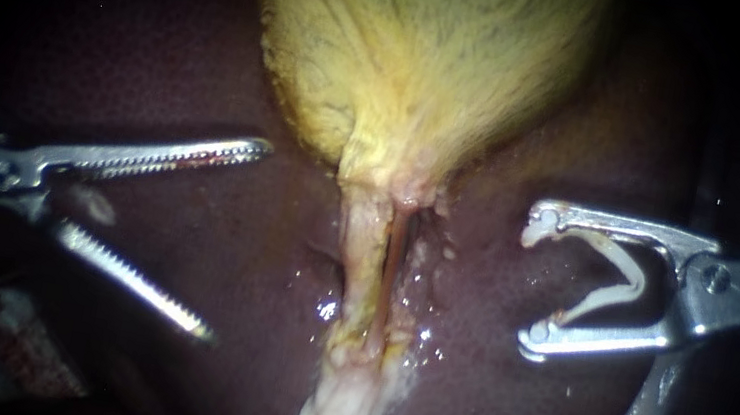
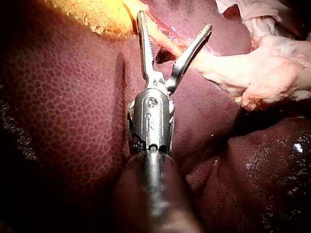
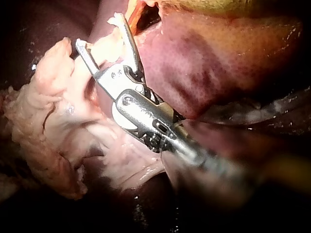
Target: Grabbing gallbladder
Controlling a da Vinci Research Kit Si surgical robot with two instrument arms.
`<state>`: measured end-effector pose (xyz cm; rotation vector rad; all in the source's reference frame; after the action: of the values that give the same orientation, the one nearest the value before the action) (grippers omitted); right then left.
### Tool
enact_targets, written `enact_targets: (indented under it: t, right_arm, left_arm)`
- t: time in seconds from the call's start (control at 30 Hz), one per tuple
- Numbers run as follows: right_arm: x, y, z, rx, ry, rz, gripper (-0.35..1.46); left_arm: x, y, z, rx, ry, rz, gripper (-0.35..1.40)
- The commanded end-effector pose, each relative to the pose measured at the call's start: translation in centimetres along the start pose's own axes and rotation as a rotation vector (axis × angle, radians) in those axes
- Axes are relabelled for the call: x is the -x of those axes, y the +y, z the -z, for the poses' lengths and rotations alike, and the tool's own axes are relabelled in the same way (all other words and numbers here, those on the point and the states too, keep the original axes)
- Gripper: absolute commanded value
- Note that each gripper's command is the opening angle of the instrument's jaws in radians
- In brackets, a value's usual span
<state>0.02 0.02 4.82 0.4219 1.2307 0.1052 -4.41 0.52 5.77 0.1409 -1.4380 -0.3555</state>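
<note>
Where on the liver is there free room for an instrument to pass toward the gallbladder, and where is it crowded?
Bare liver lies between the left instrument and the central stalk of tubes; another patch lies between the stalk and the right instrument carrying a clip. The stalk below the gallbladder is crowded.

1. Two instruments: the left instrument (image 1: 234, 241) and the right instrument (image 1: 534, 285).
2. Each instrument ends in one pincer of two jaws, making two pincers and four jaws in all.
3. One white clip (image 1: 629, 281), seated in the right instrument's pincer.
4. One yellow gallbladder (image 1: 417, 53).
5. One dark red liver (image 1: 467, 407).
6. Two tubes (image 1: 363, 257), as far as shows, side by side below the gallbladder's neck, with a narrow slit between them.
</note>
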Motion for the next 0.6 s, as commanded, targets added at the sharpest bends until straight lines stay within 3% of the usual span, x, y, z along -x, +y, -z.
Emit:
enact_targets:
  t: [0.03,0.07,0.13,0.33,0.6]
  right_arm:
    - [0.00,0.00,0.00,0.000,0.000,0.000,0.60]
    - [0.00,0.00,0.00,0.000,0.000,0.000,0.60]
    - [0.00,0.00,0.00,0.000,0.000,0.000,0.60]
    - [0.00,0.00,0.00,0.000,0.000,0.000,0.60]
    - [0.00,0.00,0.00,0.000,0.000,0.000,0.60]
  left_arm:
    - [0.00,0.00,0.00,0.000,0.000,0.000,1.09]
    - [0.00,0.00,-0.01,0.009,0.002,0.006,1.06]
    - [0.00,0.01,-0.02,0.056,0.011,0.094,0.98]
    - [-0.06,0.11,-0.12,0.115,0.081,0.227,0.78]
    - [-0.24,0.41,-0.44,0.145,0.116,0.280,0.69]
